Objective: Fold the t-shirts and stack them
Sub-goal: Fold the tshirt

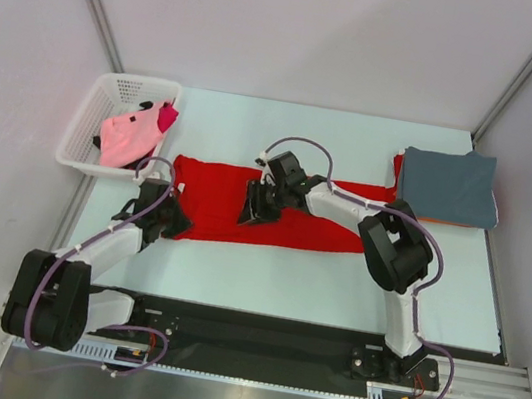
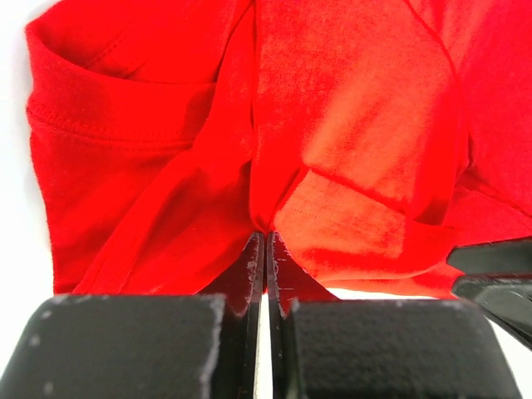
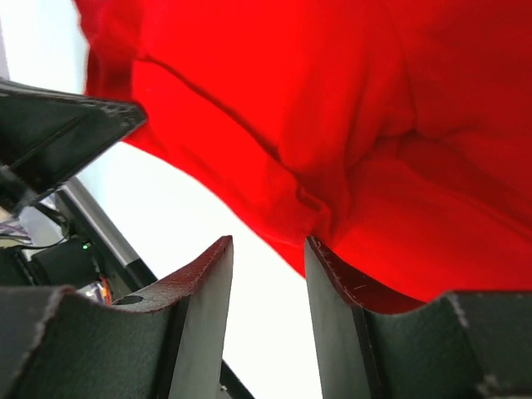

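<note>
A plain bright red t-shirt lies spread across the middle of the table. My left gripper is at its near left corner, and in the left wrist view it is shut on a pinched fold of the red cloth. My right gripper is over the shirt's middle. In the right wrist view it is open, with the red cloth's edge lying against its right finger. A folded grey-blue t-shirt tops a stack at the back right. Pink and magenta shirts lie in the basket.
A white lattice basket stands at the back left corner of the table. An orange edge shows under the grey-blue shirt. Pale table lies between the red shirt and the arm bases.
</note>
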